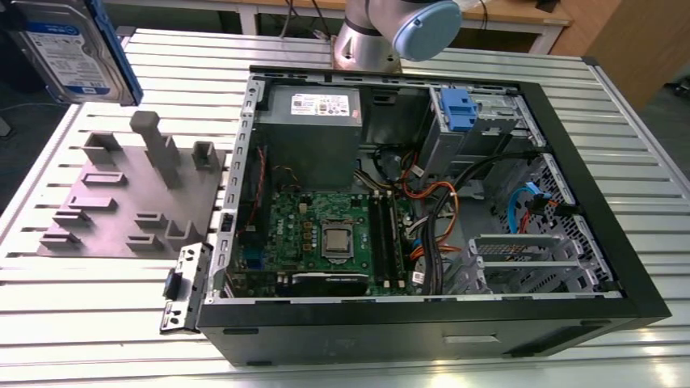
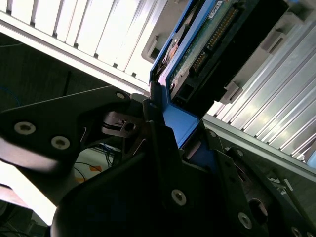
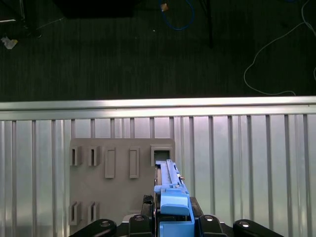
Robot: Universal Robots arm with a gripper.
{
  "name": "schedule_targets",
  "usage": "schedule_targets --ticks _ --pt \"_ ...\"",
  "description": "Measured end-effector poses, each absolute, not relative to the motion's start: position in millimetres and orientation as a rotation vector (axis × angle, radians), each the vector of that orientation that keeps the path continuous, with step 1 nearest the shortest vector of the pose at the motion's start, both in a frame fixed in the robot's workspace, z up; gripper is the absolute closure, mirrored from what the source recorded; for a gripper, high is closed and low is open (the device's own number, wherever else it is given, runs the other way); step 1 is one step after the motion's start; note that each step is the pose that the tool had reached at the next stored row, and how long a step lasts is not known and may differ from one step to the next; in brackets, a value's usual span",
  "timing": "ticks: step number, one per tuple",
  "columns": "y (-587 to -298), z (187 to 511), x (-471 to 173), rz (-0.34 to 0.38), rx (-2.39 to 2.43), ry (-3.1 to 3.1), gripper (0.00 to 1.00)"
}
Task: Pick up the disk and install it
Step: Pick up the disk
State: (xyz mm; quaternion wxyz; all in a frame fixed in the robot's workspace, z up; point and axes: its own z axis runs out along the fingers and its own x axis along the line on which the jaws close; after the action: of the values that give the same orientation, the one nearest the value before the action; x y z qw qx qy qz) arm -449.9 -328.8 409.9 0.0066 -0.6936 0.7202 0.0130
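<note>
The disk (image 1: 67,50), a silver metal drive with a white-and-blue label and a blue carrier frame, hangs in the air at the exterior view's upper left, above the table's corner and clear of the open computer case (image 1: 431,202). In the first wrist view the disk (image 3: 170,180) shows edge-on, with my gripper (image 3: 174,219) shut on its blue frame. The second wrist view shows the disk's connector end (image 2: 212,44) sticking out past the gripper (image 2: 180,131), which is clamped on the blue frame.
A grey fixture plate (image 1: 119,202) with upright posts and slots lies on the ribbed aluminium table (image 1: 65,323), at the case's left in the exterior view. Inside the case are a grey power-supply box (image 1: 313,121), the motherboard (image 1: 329,234), loose cables (image 1: 437,218) and a drive bay with a blue latch (image 1: 458,109).
</note>
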Motion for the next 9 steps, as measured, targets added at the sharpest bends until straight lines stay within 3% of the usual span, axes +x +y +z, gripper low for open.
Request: schedule_targets --ticks 9 --pt "-328.9 412.4 -450.0 0.040 -2.170 2.253 0.64"
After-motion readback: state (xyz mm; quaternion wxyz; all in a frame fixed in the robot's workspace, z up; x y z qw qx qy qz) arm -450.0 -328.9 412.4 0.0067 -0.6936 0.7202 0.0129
